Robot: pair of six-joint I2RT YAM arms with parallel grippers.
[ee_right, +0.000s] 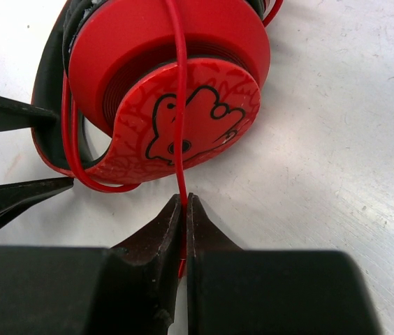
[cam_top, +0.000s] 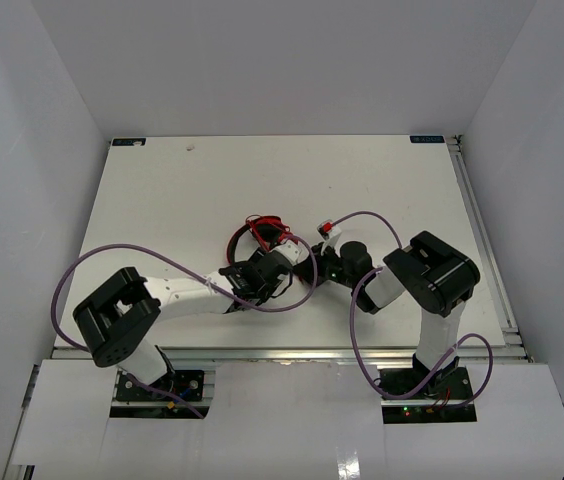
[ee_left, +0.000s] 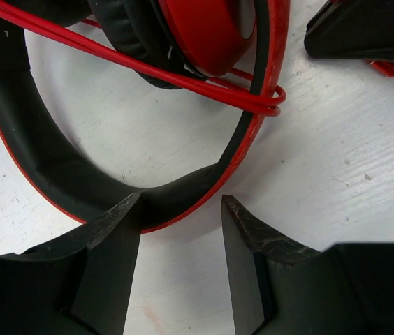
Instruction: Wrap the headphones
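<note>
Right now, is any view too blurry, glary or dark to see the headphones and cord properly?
Top external view: even light, soft shadows, but the headphones are small in frame. Left wrist view: headband sharp, left fingers dark with little detail. Right wrist view: earcup and cord crisp, right fingers nearly black, mild sheen on the table.

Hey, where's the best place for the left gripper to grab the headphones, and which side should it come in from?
Probably the headband at the middle of its curve, approached from outside the arc, where the open left gripper sits. There it is thin and bare, while the cord and earcup crowd the far side.
</note>
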